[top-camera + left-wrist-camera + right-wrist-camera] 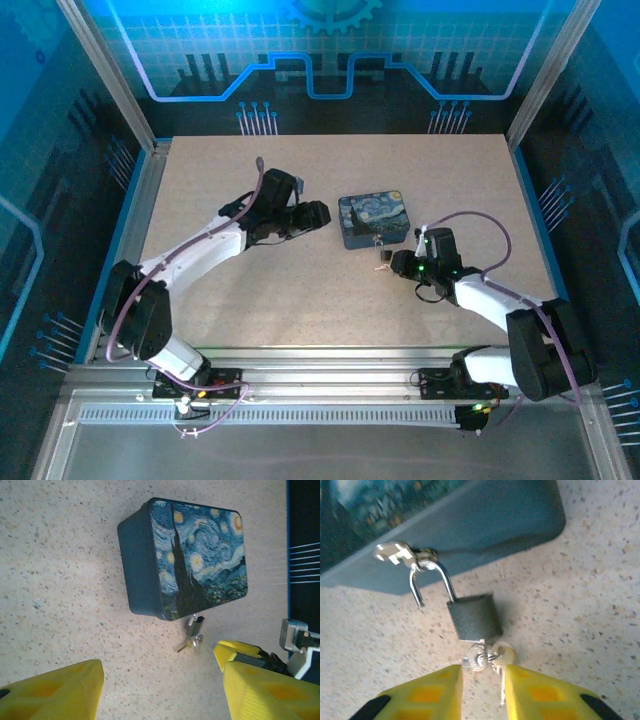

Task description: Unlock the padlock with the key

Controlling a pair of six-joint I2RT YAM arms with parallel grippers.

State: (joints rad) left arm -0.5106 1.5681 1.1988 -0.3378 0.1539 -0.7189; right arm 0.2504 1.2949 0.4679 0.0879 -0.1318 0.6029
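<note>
The small black padlock (pixel 474 617) lies on the table against the blue painted tin (pixel 470 525). Its silvery shackle (pixel 427 580) is hooked through the tin's hasp, with one leg standing free of the body. A key (pixel 478 657) sits in the padlock's underside, and a ring joins it to a second key (pixel 503 656). My right gripper (pixel 482 677) is just below the keys, open a little; the second key's blade lies along its right finger. From above, that gripper (pixel 396 263) is beside the padlock (pixel 383 256). My left gripper (pixel 160 695) is partly open and holds nothing, short of the padlock (pixel 196 625).
The tin (pixel 373 220) stands in the middle of the speckled table (pixel 300 310). My left gripper (pixel 320 214) hovers to the tin's left. Metal rails run along the table's near edge and sides.
</note>
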